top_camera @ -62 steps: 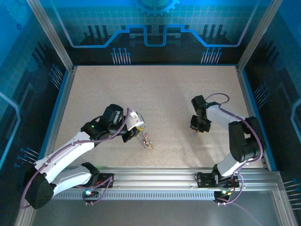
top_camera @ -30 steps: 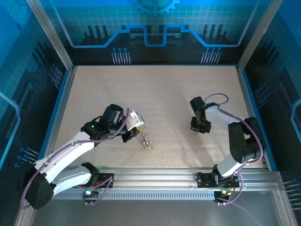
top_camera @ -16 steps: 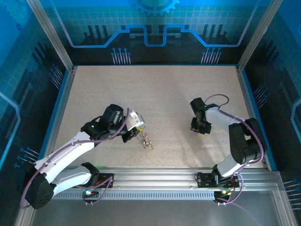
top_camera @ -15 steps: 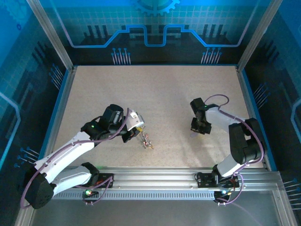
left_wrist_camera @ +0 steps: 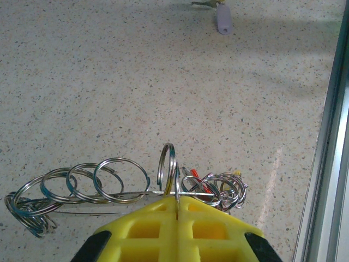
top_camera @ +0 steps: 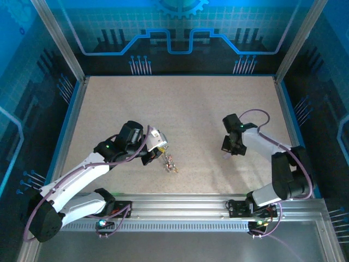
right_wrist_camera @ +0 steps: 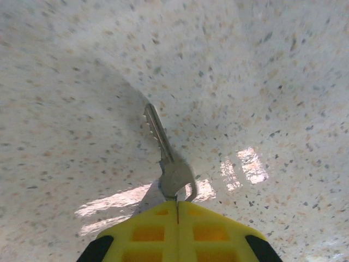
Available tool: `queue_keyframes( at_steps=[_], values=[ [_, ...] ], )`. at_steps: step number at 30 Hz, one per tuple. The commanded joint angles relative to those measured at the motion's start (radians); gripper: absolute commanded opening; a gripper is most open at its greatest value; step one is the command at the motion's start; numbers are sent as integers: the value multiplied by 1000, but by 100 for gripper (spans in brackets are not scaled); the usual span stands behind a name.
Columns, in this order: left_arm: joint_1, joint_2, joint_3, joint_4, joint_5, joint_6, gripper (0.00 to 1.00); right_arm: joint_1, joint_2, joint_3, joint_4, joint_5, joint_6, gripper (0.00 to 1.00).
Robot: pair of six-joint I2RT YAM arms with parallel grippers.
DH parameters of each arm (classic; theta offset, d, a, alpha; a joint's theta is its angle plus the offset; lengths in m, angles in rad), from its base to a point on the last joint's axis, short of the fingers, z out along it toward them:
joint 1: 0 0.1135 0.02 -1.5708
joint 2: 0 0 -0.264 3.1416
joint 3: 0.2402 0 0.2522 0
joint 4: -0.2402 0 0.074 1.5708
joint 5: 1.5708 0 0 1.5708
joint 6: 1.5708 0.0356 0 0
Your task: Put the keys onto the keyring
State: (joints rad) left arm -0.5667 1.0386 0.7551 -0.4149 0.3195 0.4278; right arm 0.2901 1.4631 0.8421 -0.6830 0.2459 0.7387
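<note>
My left gripper (left_wrist_camera: 175,203) is shut on the keyring (left_wrist_camera: 169,166), pinching a steel ring that stands upright at its yellow fingertips (left_wrist_camera: 152,218). Linked rings (left_wrist_camera: 82,183) trail left along a thin wire. A tangle of rings with red-headed keys (left_wrist_camera: 210,188) lies to the right. From above, this bunch (top_camera: 170,164) rests on the table just beyond my left gripper (top_camera: 162,155). My right gripper (right_wrist_camera: 177,203) is shut on the head of a silver key (right_wrist_camera: 173,172), its blade pointing away. A pale lilac piece (left_wrist_camera: 223,21) lies far off in the left wrist view.
The speckled table (top_camera: 185,109) is bare around both arms. An aluminium rail (left_wrist_camera: 330,136) runs along the near edge, close to the ring bunch. Blue walls and frame posts (top_camera: 60,43) enclose the table.
The right jaws have closed fully on the silver key. The right arm's elbow has swung out to the right. The left arm and the ring bunch have stayed put.
</note>
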Motion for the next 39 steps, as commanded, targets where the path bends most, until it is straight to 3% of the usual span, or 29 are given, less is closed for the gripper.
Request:
queue_keyframes(
  at_steps=[1,6,11,15,23,33,39],
  values=[
    [5,-20,29,0,49,23,0,29,-69,6,5,-20,-108,0],
    [5,-67,-8,56,153,48,0,98,-224,-14,104,-181,-313,0],
    [5,-125,-64,120,193,82,0,202,-382,-13,186,-225,-474,0],
    [5,-154,-105,182,198,86,0,223,-449,-45,275,-429,-565,0],
    [6,-141,-110,201,192,82,0,305,-512,-94,411,-654,-573,0],
    [5,-135,-100,189,199,61,0,493,-424,-50,493,-600,-524,0],
    [5,-138,-104,203,193,43,0,547,-371,-14,525,-522,-527,0]
  ],
)
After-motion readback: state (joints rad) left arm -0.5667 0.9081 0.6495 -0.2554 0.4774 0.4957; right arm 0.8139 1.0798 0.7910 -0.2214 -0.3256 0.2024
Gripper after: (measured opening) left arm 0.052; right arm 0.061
